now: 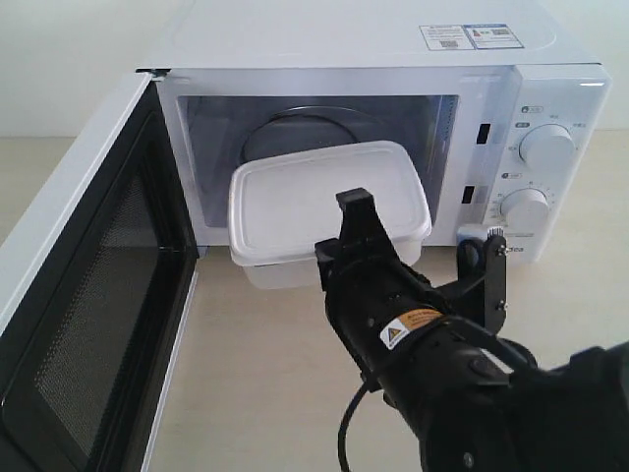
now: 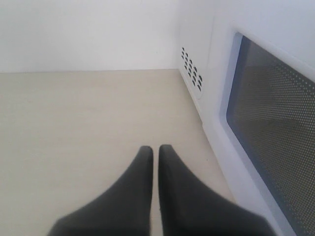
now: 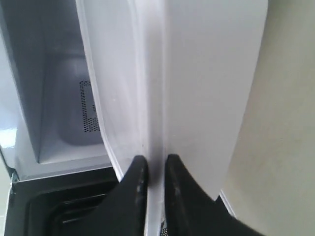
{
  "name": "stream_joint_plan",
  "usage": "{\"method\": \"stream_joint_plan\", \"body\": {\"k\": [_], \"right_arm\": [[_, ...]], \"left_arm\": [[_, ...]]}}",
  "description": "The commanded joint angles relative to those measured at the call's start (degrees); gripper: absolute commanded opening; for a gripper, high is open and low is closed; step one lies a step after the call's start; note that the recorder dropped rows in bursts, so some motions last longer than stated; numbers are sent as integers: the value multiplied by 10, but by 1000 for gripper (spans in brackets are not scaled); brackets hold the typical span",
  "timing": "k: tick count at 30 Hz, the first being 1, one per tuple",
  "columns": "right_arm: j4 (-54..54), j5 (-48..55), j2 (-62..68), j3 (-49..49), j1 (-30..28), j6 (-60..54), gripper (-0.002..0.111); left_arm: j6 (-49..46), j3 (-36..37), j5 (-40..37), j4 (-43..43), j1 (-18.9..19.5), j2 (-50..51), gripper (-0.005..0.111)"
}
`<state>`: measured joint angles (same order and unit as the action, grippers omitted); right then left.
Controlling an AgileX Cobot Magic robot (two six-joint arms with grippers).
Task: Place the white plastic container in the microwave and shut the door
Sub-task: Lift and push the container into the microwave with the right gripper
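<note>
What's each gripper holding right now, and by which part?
Right gripper pinches the white plastic container by its rim, on the end away from the microwave. Left gripper: shut, holding nothing.

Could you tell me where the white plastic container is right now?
Centre of the exterior view: the white plastic container is at the microwave mouth, rim pinched by the right gripper, the open door to its left.

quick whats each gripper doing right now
left gripper: shut, holding nothing
right gripper: shut on the white plastic container, at its rim
</note>
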<state>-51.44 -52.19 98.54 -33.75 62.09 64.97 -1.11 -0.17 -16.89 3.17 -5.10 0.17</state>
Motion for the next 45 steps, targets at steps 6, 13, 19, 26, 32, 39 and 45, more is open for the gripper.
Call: {"method": "stream_joint_plan", "body": {"k": [6, 13, 19, 26, 32, 39, 45], "right_arm": [[65, 52, -2, -59, -80, 6, 0], [86, 72, 32, -98, -100, 19, 0], [128, 53, 77, -127, -118, 47, 0], [160, 49, 90, -143, -148, 86, 0], [205, 51, 90, -143, -181, 96, 0], [274, 82, 96, -173, -209, 105, 0], [281, 107, 122, -213, -210, 116, 0]], "left_arm": [[6, 2, 1, 2, -2, -2, 4], [6, 2, 1, 2, -2, -2, 4], [6, 2, 1, 2, -2, -2, 4], [6, 2, 1, 2, -2, -2, 4], [6, 2, 1, 2, -2, -2, 4], [6, 2, 1, 2, -2, -2, 4], [6, 2, 1, 2, -2, -2, 4]]}}
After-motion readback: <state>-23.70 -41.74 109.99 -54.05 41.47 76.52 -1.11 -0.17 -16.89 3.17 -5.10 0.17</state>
